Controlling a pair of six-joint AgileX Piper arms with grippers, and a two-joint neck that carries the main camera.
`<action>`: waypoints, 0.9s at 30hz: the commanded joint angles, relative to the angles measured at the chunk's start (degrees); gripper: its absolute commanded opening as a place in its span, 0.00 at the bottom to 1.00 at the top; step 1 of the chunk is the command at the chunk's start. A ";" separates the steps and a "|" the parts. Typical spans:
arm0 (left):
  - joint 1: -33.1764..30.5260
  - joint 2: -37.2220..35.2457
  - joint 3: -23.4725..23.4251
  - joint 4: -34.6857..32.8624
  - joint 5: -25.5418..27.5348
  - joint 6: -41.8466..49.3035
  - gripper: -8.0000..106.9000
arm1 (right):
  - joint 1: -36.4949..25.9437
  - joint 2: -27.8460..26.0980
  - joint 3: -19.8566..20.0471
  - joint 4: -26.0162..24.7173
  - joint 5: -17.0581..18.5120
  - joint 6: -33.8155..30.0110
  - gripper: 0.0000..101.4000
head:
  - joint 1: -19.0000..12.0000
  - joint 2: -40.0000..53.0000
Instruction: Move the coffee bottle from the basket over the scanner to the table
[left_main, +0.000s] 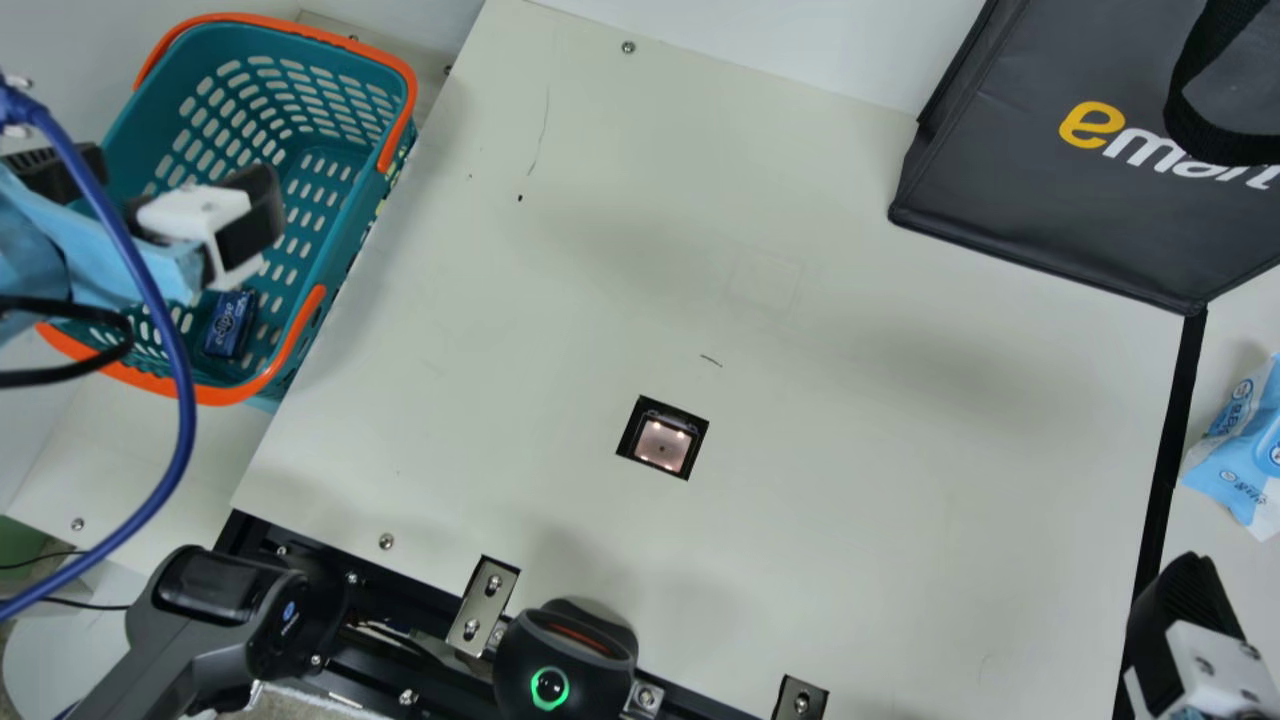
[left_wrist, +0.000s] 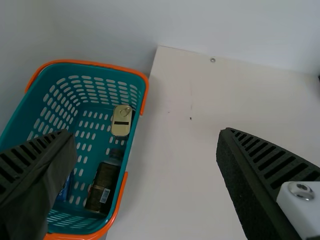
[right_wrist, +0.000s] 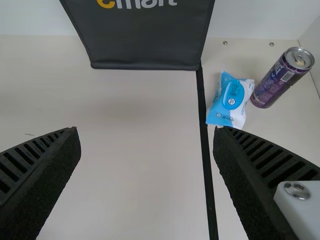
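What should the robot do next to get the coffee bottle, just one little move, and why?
I'd say the left gripper should probably ease down toward the dark bottle, lining up its open fingers around it. The bottle is lying inside the basket, by the wall next to the table, and nothing is between the fingers yet.

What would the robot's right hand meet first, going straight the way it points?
The right hand would probably meet the table first, before the dark bag, though its tilt is unclear.
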 joint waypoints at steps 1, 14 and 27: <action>3.54 0.65 -0.08 -0.32 -0.39 0.09 0.85 | 0.00 0.00 0.00 0.00 0.00 0.00 0.94 | -1.75 0.23; 23.66 6.17 -0.04 -8.14 -3.35 11.48 0.85 | 0.00 0.00 0.00 0.00 0.00 0.00 0.94 | -1.75 0.23; 37.20 15.88 0.35 -17.01 -5.76 31.57 0.85 | 0.00 0.00 0.00 0.00 -0.01 0.00 0.94 | -1.75 0.23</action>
